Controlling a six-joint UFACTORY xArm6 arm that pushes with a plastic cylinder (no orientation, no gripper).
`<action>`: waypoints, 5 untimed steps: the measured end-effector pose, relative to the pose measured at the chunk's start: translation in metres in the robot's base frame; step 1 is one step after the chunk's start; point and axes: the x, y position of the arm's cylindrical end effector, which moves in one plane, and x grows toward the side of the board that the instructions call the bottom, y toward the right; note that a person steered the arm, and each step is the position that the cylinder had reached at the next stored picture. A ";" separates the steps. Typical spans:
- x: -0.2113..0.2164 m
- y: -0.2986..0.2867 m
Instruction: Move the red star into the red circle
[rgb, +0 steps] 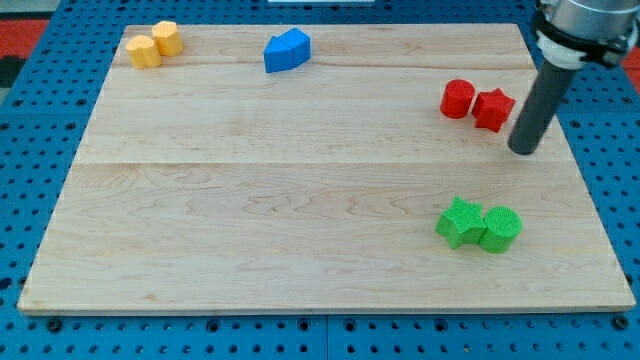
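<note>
Yellow blocks (153, 45): two, touching, sat at the board's top-left corner, well apart from the work. Shapes were not clear enough to name.

Blue blocks (287, 50): two, pressed together, lay at the view's top, left of centre. No part in this step.

Board (300, 200): pale wood, bare through the middle, so nothing stood between me and the target pair.

Green star (459, 222): lay low on the view's right, touching the green circle (500, 229). Both well below my line of push.

Red circle (458, 99): stood at the view's upper right, upright.

Red star (492, 109): the task's block, lay just right of the red circle and slightly lower. The two looked touching or nearly so; I could not tell whether a sliver of gap remained.

My tip (522, 150): was down on the board, just right of and below the red star, apart from it. I carry no fingers, only a plain rod, so nothing was spread, closed or pinching.

Judgement on the step: the job looked almost done. A short, slow nudge toward the view's left and slightly up, taken on the star's right face, should close any gap.

Risk: striking a star point off-centre would likely spin it past the circle, or shove the circle away.
</note>
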 end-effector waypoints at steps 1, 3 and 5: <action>-0.007 0.031; -0.041 -0.018; -0.046 0.007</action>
